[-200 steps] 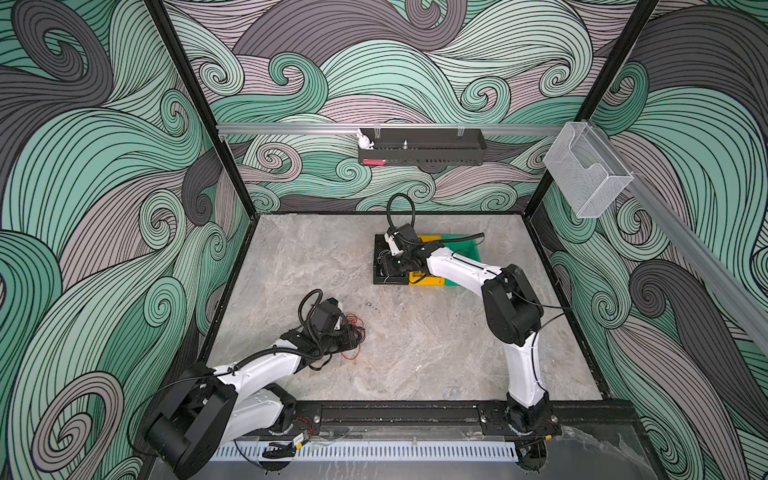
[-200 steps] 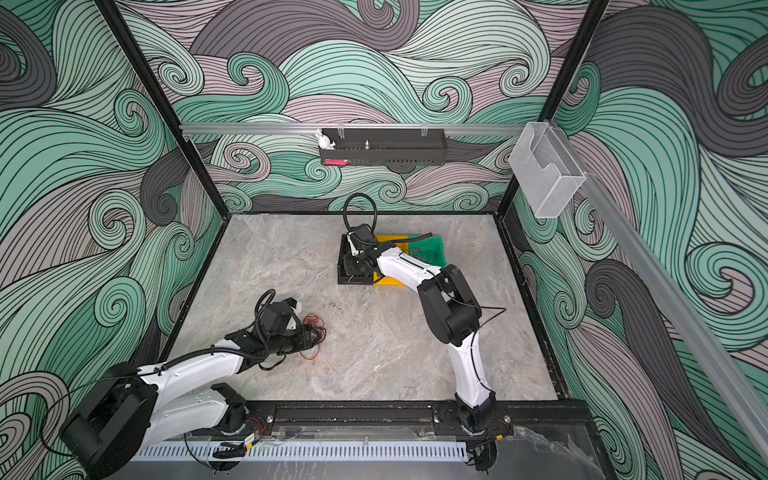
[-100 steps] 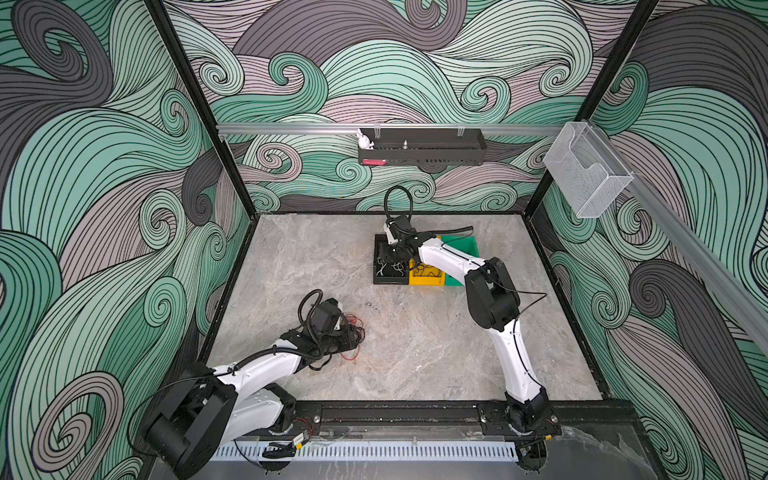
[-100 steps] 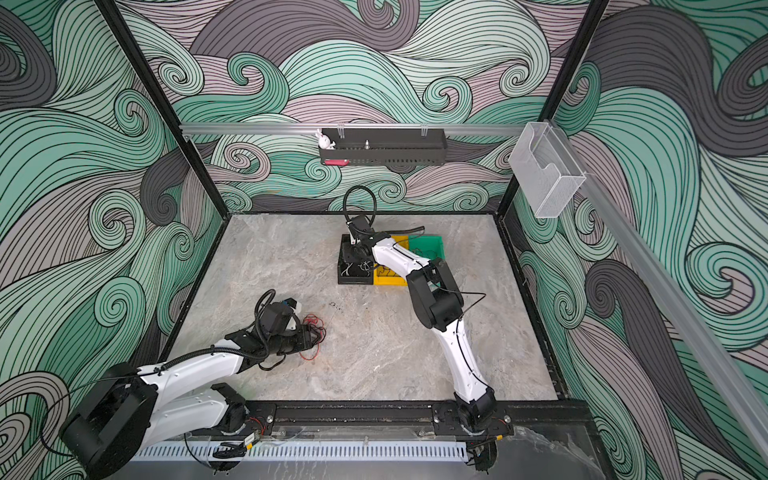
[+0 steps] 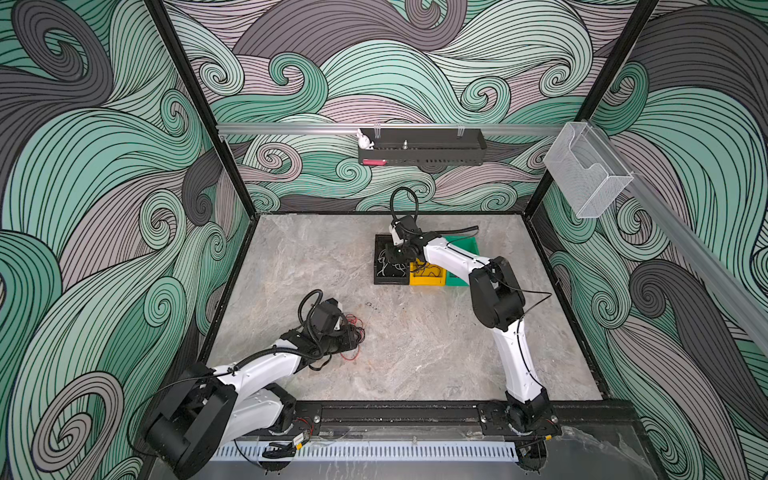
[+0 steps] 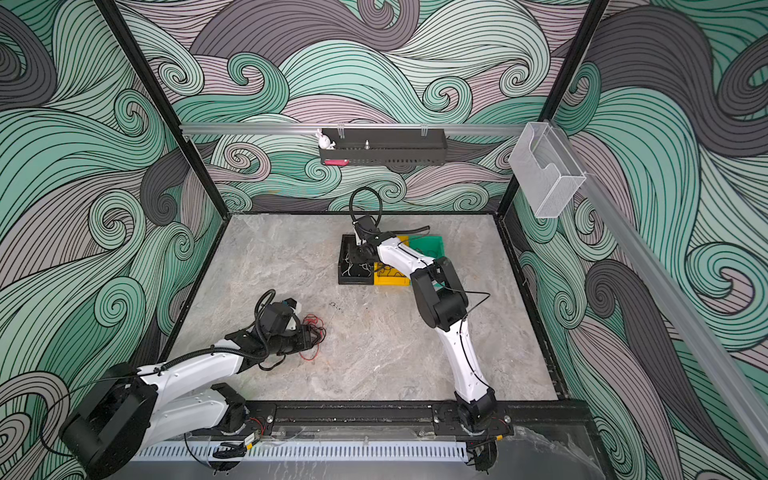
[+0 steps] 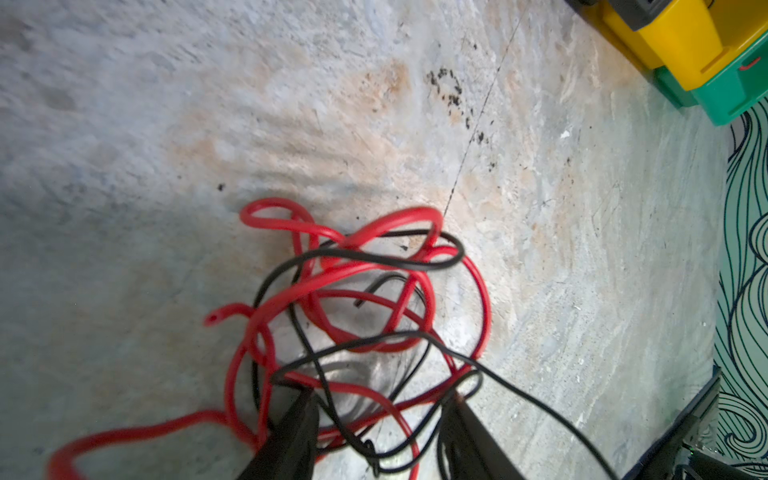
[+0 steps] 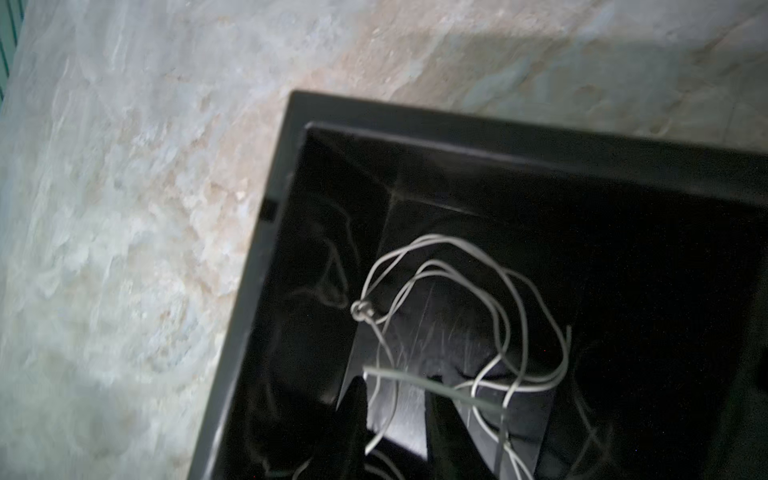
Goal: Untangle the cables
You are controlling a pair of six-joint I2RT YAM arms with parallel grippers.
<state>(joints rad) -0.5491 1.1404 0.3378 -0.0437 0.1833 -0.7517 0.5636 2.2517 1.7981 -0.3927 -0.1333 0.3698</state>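
cables are seen at both grippers
the left gripper [image 7: 381, 392] is spread wide, with tangled red and black cables [image 7: 395, 216] lying between its fingers, partly cut off at the edge. the right gripper [image 8: 395, 388] is held a little apart over white cables [image 8: 360, 309] in a black bin [image 8: 498, 124]; its fingers are dark and blurred.

White links [image 5: 266, 368], black joints [image 5: 496, 301], corrugated hoses [image 5: 392, 203]
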